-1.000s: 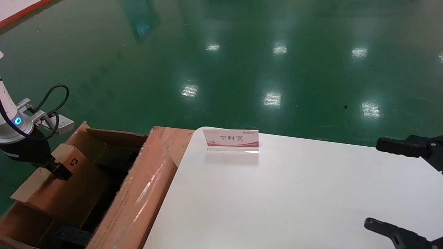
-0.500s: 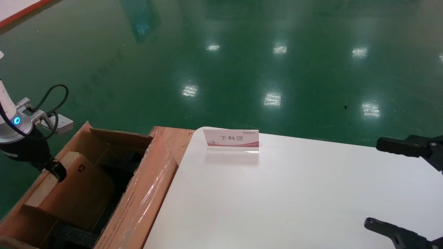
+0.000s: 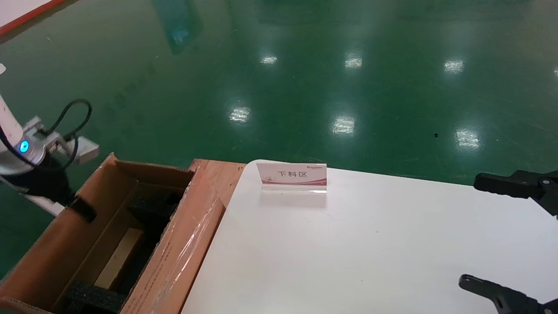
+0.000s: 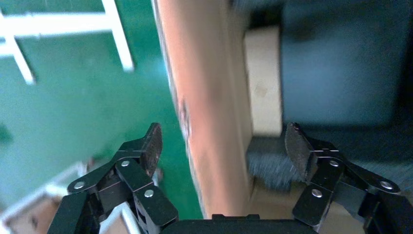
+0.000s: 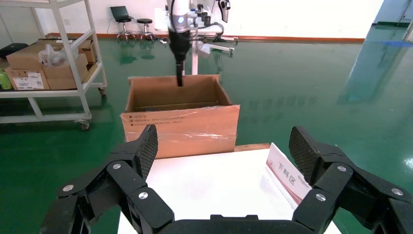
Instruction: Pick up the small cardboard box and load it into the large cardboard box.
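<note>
Flat plain brown small cardboard box [image 3: 120, 257] lies inside long brown corrugated large cardboard box [image 3: 183, 244]. Left gripper [image 4: 221, 146], fingers spread, empty, straddles carton's 9 o'clock wall. Right gripper [image 5: 221, 146] parked open over white table [image 3: 370, 244] at 3 o'clock.

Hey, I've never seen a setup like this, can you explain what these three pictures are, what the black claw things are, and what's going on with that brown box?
This is a two-armed robot; the black claws are its grippers. The wide picture comes from a camera on its head, the other two from cameras on its wrists.

The left gripper is open, its fingers either side of the wall of the large cardboard box, a long carton beside the white table. Down inside lies the small cardboard box, pale and flat, next to black foam. Nothing is held.

The right gripper hangs open over the table, idle. Its camera looks across at the carton and the other arm. On the table stands a small sign.
</note>
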Robot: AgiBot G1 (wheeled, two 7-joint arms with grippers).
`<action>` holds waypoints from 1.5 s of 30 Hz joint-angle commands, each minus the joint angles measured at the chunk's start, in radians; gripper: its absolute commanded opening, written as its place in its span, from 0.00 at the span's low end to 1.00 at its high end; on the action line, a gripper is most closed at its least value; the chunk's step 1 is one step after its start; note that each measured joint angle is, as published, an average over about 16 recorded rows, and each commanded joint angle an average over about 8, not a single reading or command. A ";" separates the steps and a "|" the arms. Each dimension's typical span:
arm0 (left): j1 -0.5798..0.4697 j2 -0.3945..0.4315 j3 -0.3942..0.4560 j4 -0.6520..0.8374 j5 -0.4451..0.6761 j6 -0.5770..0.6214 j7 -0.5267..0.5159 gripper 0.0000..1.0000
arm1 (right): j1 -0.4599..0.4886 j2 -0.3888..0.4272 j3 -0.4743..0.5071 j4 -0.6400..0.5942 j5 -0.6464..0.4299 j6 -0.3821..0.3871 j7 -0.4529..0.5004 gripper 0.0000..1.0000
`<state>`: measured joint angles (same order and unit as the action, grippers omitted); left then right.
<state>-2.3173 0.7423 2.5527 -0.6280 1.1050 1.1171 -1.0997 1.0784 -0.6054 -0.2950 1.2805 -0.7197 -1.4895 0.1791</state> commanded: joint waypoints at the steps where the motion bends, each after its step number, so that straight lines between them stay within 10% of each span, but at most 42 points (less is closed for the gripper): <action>1: -0.026 -0.003 -0.010 -0.015 -0.005 -0.009 0.015 1.00 | 0.000 0.000 0.000 0.000 0.000 0.000 0.000 1.00; 21: -0.353 -0.113 -0.160 -0.476 -0.030 -0.164 0.054 1.00 | 0.000 0.000 0.000 -0.001 0.000 0.000 -0.001 1.00; 45: 0.237 -0.120 -0.946 -0.549 -0.156 0.034 0.373 1.00 | 0.001 0.001 -0.002 -0.002 0.001 0.000 -0.001 1.00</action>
<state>-2.0796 0.6227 1.6057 -1.1771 0.9487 1.1511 -0.7266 1.0791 -0.6047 -0.2963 1.2790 -0.7187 -1.4892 0.1777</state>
